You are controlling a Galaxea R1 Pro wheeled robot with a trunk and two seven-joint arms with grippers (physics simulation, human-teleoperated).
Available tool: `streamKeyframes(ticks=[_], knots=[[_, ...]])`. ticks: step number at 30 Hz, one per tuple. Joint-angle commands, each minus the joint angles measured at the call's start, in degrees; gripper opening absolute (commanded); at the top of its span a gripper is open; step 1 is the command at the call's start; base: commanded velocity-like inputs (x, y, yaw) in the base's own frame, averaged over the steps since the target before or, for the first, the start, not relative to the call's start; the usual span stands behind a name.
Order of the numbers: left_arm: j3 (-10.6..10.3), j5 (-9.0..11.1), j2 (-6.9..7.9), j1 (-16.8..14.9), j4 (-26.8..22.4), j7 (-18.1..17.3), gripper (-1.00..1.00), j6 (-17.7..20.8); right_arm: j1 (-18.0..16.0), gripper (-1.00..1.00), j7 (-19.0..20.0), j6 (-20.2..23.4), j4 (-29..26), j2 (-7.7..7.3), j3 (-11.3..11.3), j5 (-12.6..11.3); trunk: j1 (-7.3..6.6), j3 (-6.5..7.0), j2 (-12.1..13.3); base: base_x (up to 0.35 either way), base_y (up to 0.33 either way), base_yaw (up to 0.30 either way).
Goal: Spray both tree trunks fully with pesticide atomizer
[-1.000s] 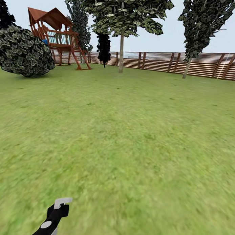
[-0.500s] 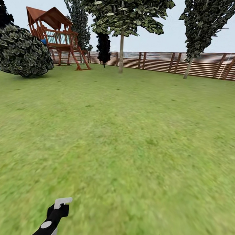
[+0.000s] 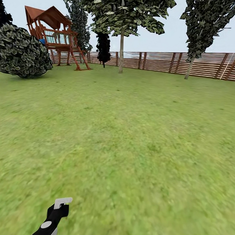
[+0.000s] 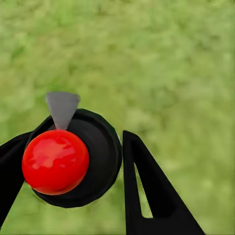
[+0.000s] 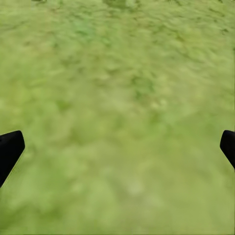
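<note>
- One pesticide atomizer (image 3: 56, 212) is seen at the lower left of the head view, carried just above the lawn (image 3: 130, 138); its place in the picture is unchanged from the earlier frames.
- Its black body is pinched between the jaws of the left gripper (image 4: 85, 129), whose black fingers (image 4: 147, 196) are pressed against either side.
- In the left wrist view the body is shown as a round black disc with a pale grey wedge-shaped trigger head (image 4: 62, 108) and a glossy red ball (image 4: 55, 161) set on it.
- The jaws of the right gripper (image 5: 117, 147) are spread wide, with blurred grass seen between them.
- Since the earlier frames the whole head view has shifted slightly: the rounded bush (image 3: 21, 51) and the brown wooden play tower (image 3: 54, 35) are now found a little further left, which is the camera's move.
- Two trees (image 3: 128, 13) (image 3: 205, 22) with jagged dark foliage and straight pale trunks (image 3: 121, 51) are seen well apart from the robot, near the slatted brown fence (image 3: 156, 61).
- Open, flat grass is left between the robot and the trees.
</note>
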Motion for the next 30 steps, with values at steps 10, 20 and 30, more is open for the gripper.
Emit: streamKeyframes(ticks=[10,20,30], knots=[[0.28,-0.01,0.15,0.00,-0.01,0.00,-1.00,0.00,0.00,1.00,-0.01,0.00,0.00,0.00,0.00,0.00,0.00,0.00,0.00,0.337,0.000,0.000],[0.70,-0.01,0.18,0.00,-0.01,0.00,-1.00,0.00,0.00,1.00,0.00,0.00,0.00,0.00,-0.01,0.00,0.00,0.00,0.00,0.337,0.000,0.000],[0.69,-0.01,0.16,0.00,-0.01,0.00,-1.00,0.00,0.00,1.00,0.01,0.00,0.00,0.00,0.00,0.01,0.00,0.00,0.00,0.337,0.000,0.000]])
